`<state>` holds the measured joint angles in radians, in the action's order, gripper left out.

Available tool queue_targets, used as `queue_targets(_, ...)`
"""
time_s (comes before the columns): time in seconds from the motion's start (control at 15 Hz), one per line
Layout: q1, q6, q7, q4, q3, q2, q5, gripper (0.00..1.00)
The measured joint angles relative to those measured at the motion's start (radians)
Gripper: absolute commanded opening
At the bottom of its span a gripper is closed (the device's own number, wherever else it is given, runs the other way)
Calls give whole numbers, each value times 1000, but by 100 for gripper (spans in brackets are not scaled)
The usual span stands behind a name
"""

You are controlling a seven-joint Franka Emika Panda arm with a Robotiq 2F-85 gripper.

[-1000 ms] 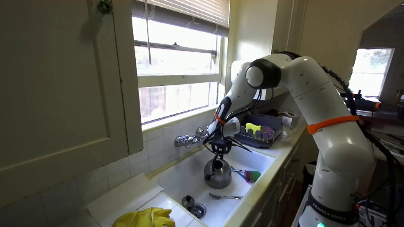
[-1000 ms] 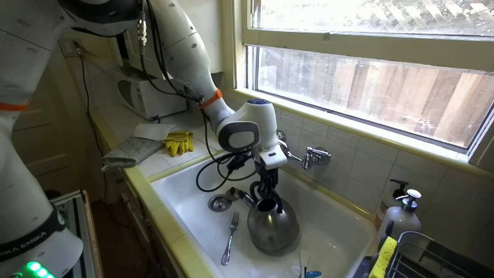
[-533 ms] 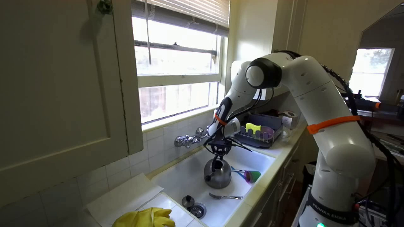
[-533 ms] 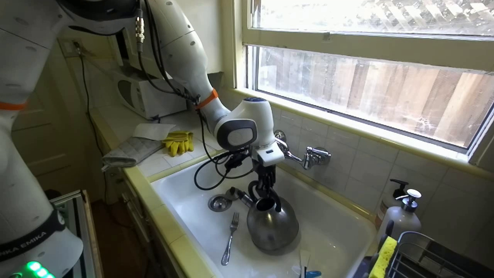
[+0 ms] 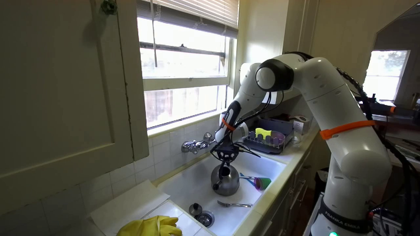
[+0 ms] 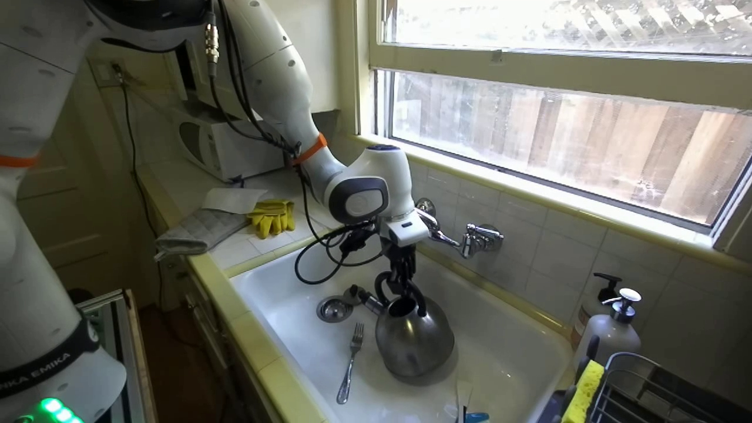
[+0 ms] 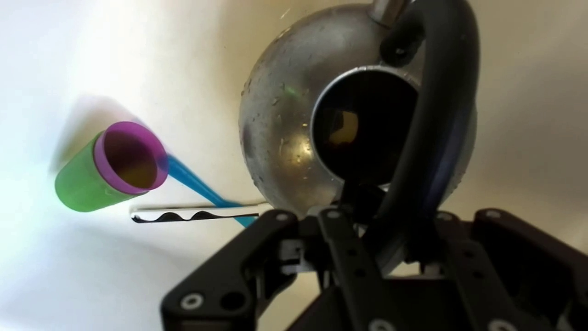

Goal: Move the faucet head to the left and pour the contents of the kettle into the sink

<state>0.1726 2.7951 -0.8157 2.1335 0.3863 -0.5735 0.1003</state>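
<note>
The grey metal kettle (image 5: 231, 185) is at the middle of the white sink (image 5: 183, 186), its spout toward the drain end. It also shows in an exterior view (image 6: 414, 343), seeming slightly raised or tilted. My gripper (image 6: 403, 283) is shut around the dark arched handle from above. In the wrist view the handle (image 7: 445, 92) runs between the fingers of the gripper (image 7: 390, 225), and the open kettle mouth shows dark liquid or a reflection. The chrome faucet head (image 5: 197, 146) is on the tiled wall behind the arm; its spout is partly hidden in both exterior views (image 6: 482, 239).
A fork (image 6: 351, 364), a drain (image 6: 335, 309) and a small grey metal piece (image 5: 195, 209) lie in the sink. A green and purple cup (image 7: 87, 179) and utensils (image 7: 197, 214) lie near the kettle. Soap bottles (image 6: 611, 332), a dish rack (image 5: 269, 147) and yellow gloves (image 6: 273, 217) surround the sink.
My gripper and the kettle have moved together slightly to the left in both exterior views, and slightly upward. The faucet head has not moved.
</note>
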Motion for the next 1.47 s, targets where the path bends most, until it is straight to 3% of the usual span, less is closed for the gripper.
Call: queue_targets(1.47,19,-94,-63,5,-8,33,-76,2)
